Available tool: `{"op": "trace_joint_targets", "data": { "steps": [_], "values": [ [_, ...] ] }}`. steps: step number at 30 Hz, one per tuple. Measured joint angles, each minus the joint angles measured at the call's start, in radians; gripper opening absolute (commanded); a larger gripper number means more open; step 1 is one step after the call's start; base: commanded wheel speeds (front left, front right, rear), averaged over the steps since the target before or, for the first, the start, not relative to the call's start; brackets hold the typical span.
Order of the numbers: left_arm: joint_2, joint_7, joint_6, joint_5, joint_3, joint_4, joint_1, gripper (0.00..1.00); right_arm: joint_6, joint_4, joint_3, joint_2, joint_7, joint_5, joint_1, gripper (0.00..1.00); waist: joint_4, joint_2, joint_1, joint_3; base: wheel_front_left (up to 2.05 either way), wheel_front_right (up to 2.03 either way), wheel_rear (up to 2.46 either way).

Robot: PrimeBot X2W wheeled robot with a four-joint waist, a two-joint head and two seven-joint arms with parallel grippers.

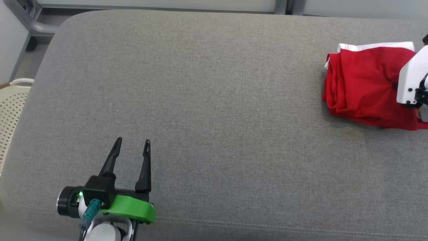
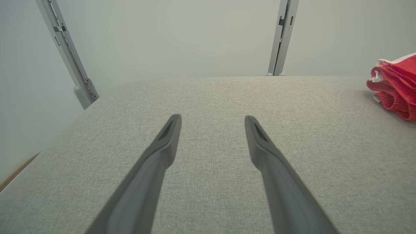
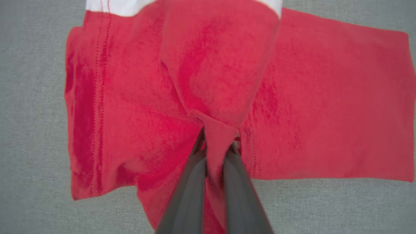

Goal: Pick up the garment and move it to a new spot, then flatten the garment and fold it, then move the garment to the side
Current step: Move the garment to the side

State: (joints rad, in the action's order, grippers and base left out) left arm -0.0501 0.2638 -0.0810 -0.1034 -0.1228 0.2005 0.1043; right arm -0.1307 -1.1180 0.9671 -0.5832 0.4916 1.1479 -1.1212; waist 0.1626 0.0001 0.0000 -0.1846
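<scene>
Two tools are at work over the padded grey-fabric table (image 1: 207,100). The left tool (image 1: 133,140) hovers at the near-left part of the table with its dark fingers (image 2: 162,152) spread wide and nothing between them. The right tool (image 3: 217,143) is clamped on a pinched-up fold of the red garment (image 3: 130,113), the cloth rising in a ridge from its closed fingers. In the head view the red garment (image 1: 361,87), with a white band along its far edge, lies bunched at the far-right side of the table, partly under the right arm's white housing (image 1: 409,77). A cream perforated basket (image 1: 13,110) sits off the table's left edge.
</scene>
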Motion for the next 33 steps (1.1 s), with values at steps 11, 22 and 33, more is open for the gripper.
{"op": "trace_joint_targets", "data": {
  "steps": [11, 22, 33],
  "values": [
    [0.0, 0.0, -0.017, 0.018, 0.004, -0.004, 0.028, 1.0, 0.0, -0.005, 0.066, -0.093, 0.039, -0.062, -0.1, 0.0, -0.002, 0.0, 0.0, -0.063, 0.0, 0.0, 0.0],
    [-0.003, 0.0, -0.025, 0.031, 0.016, -0.023, 0.035, 1.0, 0.0, -0.023, 0.117, -0.167, 0.067, -0.115, -0.183, 0.0, 0.002, 0.0, 0.0, -0.113, 0.0, 0.0, 0.0],
    [-0.003, 0.0, -0.029, 0.035, 0.017, -0.025, 0.042, 1.0, -0.001, -0.051, 0.16, -0.195, 0.062, -0.16, -0.212, 0.0, 0.014, 0.0, 0.0, -0.139, 0.0, 0.0, 0.0]
  ]
}}
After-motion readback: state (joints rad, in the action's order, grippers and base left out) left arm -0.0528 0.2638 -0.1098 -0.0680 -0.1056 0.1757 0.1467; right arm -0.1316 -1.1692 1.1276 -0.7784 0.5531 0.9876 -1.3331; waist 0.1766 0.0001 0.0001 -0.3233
